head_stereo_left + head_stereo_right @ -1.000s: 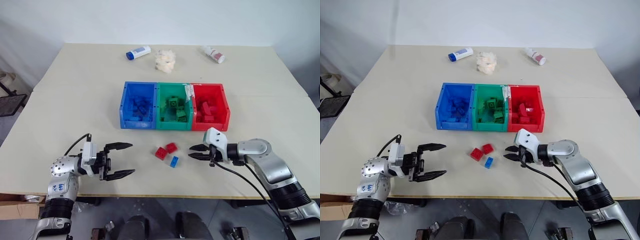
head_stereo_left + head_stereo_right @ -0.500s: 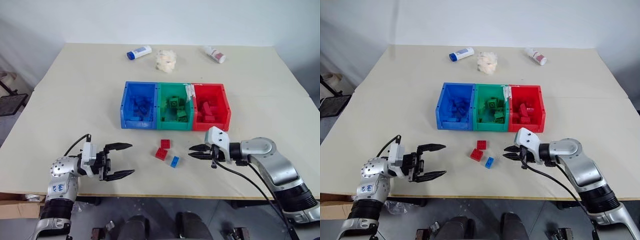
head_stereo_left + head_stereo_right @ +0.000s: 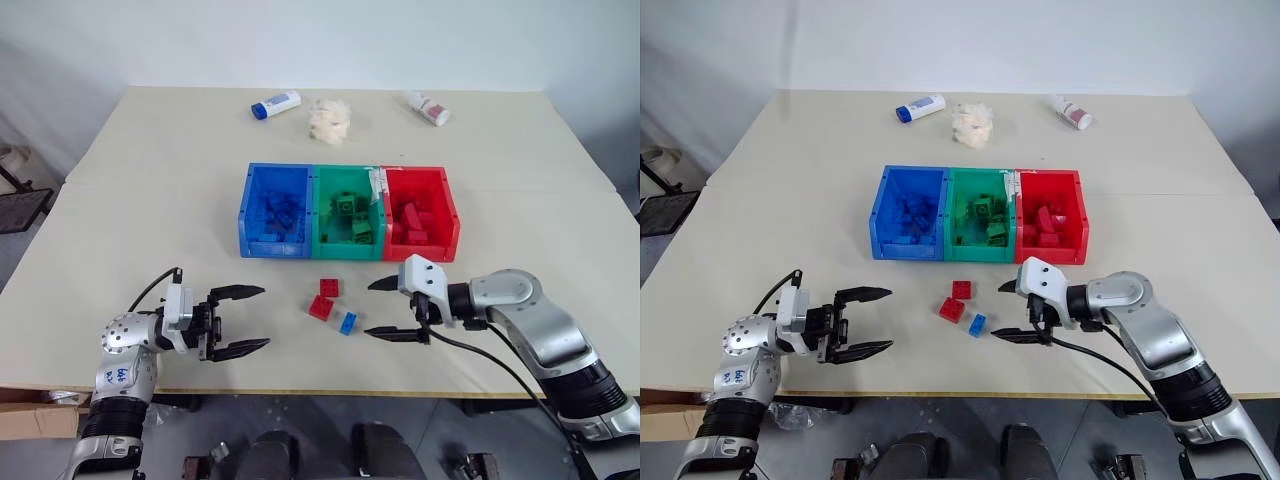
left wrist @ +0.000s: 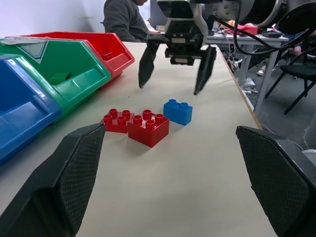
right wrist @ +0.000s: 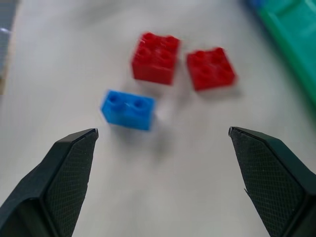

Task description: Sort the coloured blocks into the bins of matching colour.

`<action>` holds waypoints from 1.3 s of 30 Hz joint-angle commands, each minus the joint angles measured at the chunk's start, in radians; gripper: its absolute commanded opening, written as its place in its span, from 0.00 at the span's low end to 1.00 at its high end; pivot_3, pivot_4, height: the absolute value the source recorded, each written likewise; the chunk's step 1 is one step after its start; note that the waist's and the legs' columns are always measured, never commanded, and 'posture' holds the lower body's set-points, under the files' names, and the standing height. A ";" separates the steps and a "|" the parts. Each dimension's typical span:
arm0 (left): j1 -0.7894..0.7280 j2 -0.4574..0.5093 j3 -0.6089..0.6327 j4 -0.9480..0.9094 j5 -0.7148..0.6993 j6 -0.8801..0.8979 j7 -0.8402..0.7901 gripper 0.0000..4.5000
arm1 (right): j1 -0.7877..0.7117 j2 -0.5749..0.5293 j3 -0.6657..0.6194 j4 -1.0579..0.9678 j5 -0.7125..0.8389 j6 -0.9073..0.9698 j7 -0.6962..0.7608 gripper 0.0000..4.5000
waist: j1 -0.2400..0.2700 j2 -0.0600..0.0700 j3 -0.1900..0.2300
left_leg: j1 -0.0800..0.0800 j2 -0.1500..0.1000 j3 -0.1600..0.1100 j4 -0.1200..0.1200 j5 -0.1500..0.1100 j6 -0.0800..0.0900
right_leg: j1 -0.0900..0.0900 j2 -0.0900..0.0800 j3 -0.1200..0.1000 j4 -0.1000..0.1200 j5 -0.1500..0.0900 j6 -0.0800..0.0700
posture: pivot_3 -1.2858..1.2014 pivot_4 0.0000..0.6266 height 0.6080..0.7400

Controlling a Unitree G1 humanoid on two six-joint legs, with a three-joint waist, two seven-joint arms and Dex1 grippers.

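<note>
The table (image 3: 150, 190) is pale beige. At its far edge lie two white bottles. The bottle with a blue cap (image 3: 276, 104) lies on its side, left of a whitish fluffy wad (image 3: 329, 120). The bottle with a red label (image 3: 428, 108) lies right of the wad, well apart. Behind the table, a seated person (image 4: 123, 19) and black chairs (image 4: 301, 74) are visible.

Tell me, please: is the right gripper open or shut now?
Open. The right gripper has its two black fingers spread wide apart, with nothing between them, and it points toward the blue block on the table.
</note>
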 commanded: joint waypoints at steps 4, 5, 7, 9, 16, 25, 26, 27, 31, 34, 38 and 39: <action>0.020 0.005 0.023 -0.042 -0.026 -0.011 0.012 1.00 | -0.045 0.079 0.046 0.011 -0.001 0.005 -0.008 0.99 | -0.001 0.000 0.000 | 0.000 0.000 0.000 0.000 0.000 0.000 | 0.000 0.000 0.000 0.000 0.000 0.000 | 0.52 0.24 1.00; 0.023 0.006 0.024 -0.045 -0.027 -0.011 0.014 1.00 | -0.045 0.089 0.051 0.014 -0.005 0.006 -0.014 0.99 | -0.001 0.000 0.000 | 0.000 0.000 0.000 0.000 0.000 0.000 | 0.000 0.000 0.000 0.000 0.000 0.000 | 0.52 0.24 1.00; 0.033 0.008 0.027 -0.054 -0.028 -0.010 0.018 1.00 | -0.039 0.105 0.067 0.016 -0.017 0.009 -0.024 0.99 | -0.001 0.000 0.000 | 0.000 0.000 0.000 0.000 0.000 0.000 | 0.000 0.000 -0.001 0.000 0.000 0.000 | 0.52 0.24 1.00; 0.042 0.008 0.028 -0.065 -0.029 -0.009 0.022 1.00 | -0.029 0.112 0.084 0.021 -0.035 0.007 -0.031 0.99 | 0.000 0.000 0.000 | 0.000 0.000 0.000 0.000 0.000 0.000 | 0.000 0.000 -0.001 0.000 0.000 0.000 | 0.52 0.24 1.00; 0.055 0.008 0.030 -0.082 -0.028 -0.003 0.034 1.00 | 0.003 0.117 0.103 0.037 -0.051 -0.008 -0.038 0.96 | 0.000 0.001 0.000 | 0.000 0.000 -0.001 0.000 0.000 0.000 | 0.000 0.000 -0.001 0.000 0.000 0.000 | 0.52 0.24 1.00; 0.042 0.006 0.025 -0.071 -0.026 -0.003 0.032 1.00 | 0.013 0.117 0.088 0.017 -0.047 -0.003 -0.055 0.35 | 0.000 0.001 0.000 | 0.000 0.000 -0.001 0.000 0.000 0.000 | 0.000 0.000 -0.001 0.000 0.000 0.000 | 0.52 0.24 1.00; 0.041 0.005 0.025 -0.071 -0.026 -0.002 0.033 1.00 | 0.014 0.117 0.082 0.010 -0.042 0.000 -0.057 0.34 | 0.000 0.001 0.000 | 0.000 0.000 -0.001 0.000 0.000 0.000 | 0.000 0.000 -0.001 0.000 0.000 0.000 | 0.52 0.24 1.00; 0.041 0.005 0.025 -0.072 -0.026 -0.002 0.033 1.00 | 0.014 0.117 0.073 0.000 -0.035 0.005 -0.060 0.34 | 0.000 0.001 0.000 | 0.000 0.000 -0.001 0.000 0.000 0.000 | 0.000 0.000 -0.001 0.000 0.000 0.000 | 0.52 0.24 1.00; 0.042 0.005 0.025 -0.072 -0.027 -0.001 0.031 1.00 | -0.001 0.115 0.030 -0.052 0.000 0.040 -0.069 0.34 | 0.000 0.001 0.001 | 0.000 0.000 -0.001 0.000 0.000 0.000 | 0.000 0.000 -0.001 0.000 0.000 0.000 | 0.52 0.24 1.00; 0.039 0.006 0.025 -0.067 -0.027 -0.002 0.028 1.00 | -0.048 0.119 -0.004 -0.081 0.025 0.077 -0.086 0.34 | -0.001 0.001 0.001 | 0.000 0.000 -0.001 0.000 0.000 0.000 | 0.000 0.000 -0.001 0.000 0.000 0.000 | 0.52 0.24 1.00; 0.024 0.004 0.023 -0.052 -0.023 -0.004 0.026 1.00 | -0.135 0.138 -0.019 -0.076 0.035 0.107 -0.105 0.34 | -0.003 0.002 0.001 | 0.000 0.000 -0.001 0.000 0.000 -0.001 | 0.000 0.000 -0.001 0.000 0.000 0.000 | 0.52 0.24 1.00; 0.018 0.002 0.023 -0.049 -0.023 -0.005 0.027 1.00 | -0.156 0.151 -0.021 -0.064 0.031 0.100 -0.115 0.34 | -0.003 0.002 0.001 | 0.000 0.000 -0.001 -0.001 0.000 -0.001 | 0.000 0.000 -0.002 0.000 0.000 0.000 | 0.52 0.24 1.00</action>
